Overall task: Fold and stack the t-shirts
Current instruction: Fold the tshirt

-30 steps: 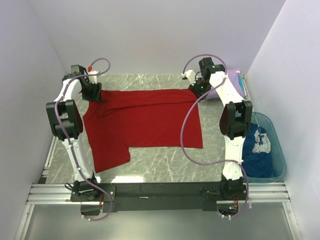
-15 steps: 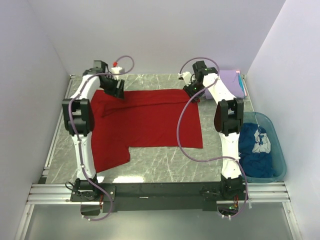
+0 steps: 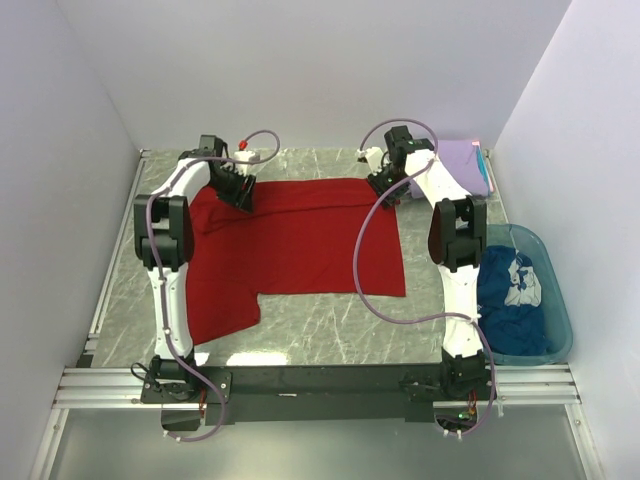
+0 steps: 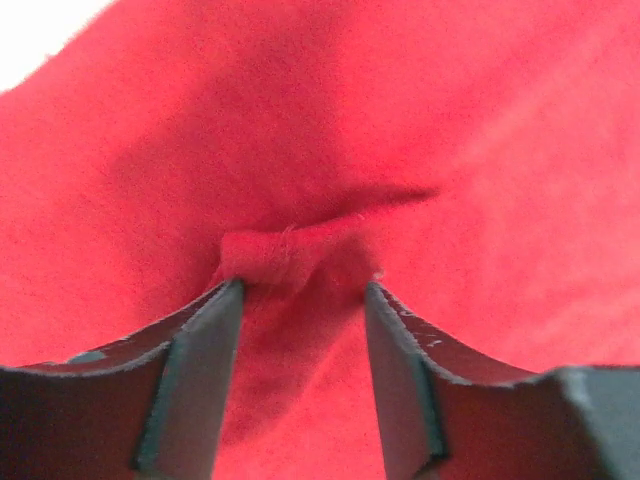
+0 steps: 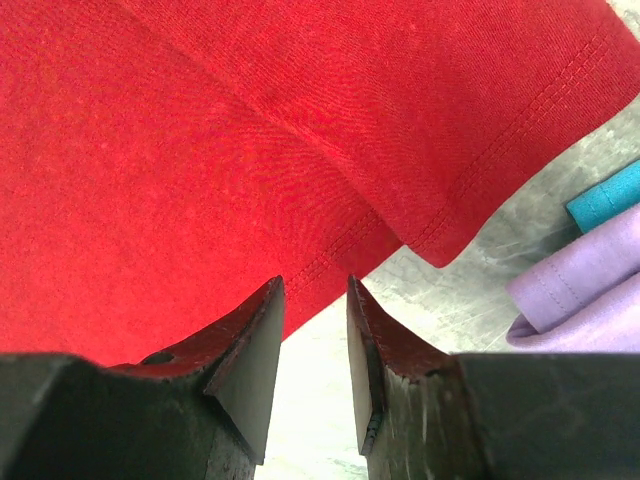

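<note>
A bright red t-shirt [image 3: 300, 240] lies spread flat on the marble table. My left gripper [image 3: 240, 192] presses on its far left part. In the left wrist view its jaws stand apart [image 4: 300, 285], with a bunched ridge of the red t-shirt [image 4: 290, 258] between the fingertips. My right gripper [image 3: 385, 187] is at the shirt's far right corner, its jaws a little apart [image 5: 312, 280] over bare table, and the red t-shirt's [image 5: 200, 150] stitched hem lies just past the tips. A lavender t-shirt [image 3: 460, 160] [image 5: 590, 280] lies far right. A dark blue t-shirt [image 3: 510, 300] with white print sits in the tub.
A translucent teal tub [image 3: 558, 300] stands at the right edge of the table. White walls close in the table on the left, far and right sides. A metal rail [image 3: 320, 385] with both arm bases runs along the near edge.
My left gripper has moved right along the shirt's far edge, from the left sleeve toward the middle. My right gripper has shifted slightly left at the far right corner.
</note>
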### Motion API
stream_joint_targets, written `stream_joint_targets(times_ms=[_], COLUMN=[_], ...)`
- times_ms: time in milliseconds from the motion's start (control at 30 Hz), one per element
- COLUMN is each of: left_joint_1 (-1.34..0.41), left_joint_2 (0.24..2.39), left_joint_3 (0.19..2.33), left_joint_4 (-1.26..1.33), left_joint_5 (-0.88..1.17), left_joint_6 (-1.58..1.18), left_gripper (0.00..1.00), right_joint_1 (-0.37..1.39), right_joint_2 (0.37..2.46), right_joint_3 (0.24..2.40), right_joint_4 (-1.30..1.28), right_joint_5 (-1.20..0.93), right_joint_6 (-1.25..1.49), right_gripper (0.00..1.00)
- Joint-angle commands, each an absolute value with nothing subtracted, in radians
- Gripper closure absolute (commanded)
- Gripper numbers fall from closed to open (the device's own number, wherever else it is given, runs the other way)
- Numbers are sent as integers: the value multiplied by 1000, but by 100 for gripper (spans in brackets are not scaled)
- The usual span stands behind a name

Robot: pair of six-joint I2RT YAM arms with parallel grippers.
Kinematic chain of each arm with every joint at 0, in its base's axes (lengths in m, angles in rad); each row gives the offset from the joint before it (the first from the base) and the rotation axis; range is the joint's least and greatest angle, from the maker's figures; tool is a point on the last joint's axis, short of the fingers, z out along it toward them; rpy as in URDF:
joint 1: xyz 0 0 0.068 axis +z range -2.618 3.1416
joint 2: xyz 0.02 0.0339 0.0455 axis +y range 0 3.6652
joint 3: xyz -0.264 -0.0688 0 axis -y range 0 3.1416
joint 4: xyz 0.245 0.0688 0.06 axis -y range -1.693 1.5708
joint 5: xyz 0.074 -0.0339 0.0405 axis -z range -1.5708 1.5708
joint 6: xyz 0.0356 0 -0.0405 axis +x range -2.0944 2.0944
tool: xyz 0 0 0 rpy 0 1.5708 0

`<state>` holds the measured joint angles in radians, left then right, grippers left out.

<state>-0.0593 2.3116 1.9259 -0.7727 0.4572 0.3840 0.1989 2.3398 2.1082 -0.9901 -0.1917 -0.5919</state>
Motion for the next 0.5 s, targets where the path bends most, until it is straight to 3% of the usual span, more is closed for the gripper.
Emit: stream_joint_targets(times_ms=[0, 133, 267, 467], left_joint_1=[-64, -64, -57, 42], left_joint_2=[2183, 2120, 2031, 1968], left_joint_3=[1859, 1821, 1740, 1721], left_joint_4=[-796, -883, -897, -994], left_joint_5=[523, 538, 535, 647], left_joint_6=[463, 547, 610, 645], left_gripper=[45, 53, 46, 45], right_joint_1=[204, 206, 218, 313], right_joint_2=[2284, 2283, 2283, 2237], right_joint_3=[2115, 2135, 2187, 2181], right_joint_4=[-983, -1002, -1048, -1002], right_joint_5=[-189, -202, -270, -402], right_joint_6=[-583, -584, -574, -519], right_gripper=[61, 61, 61, 62])
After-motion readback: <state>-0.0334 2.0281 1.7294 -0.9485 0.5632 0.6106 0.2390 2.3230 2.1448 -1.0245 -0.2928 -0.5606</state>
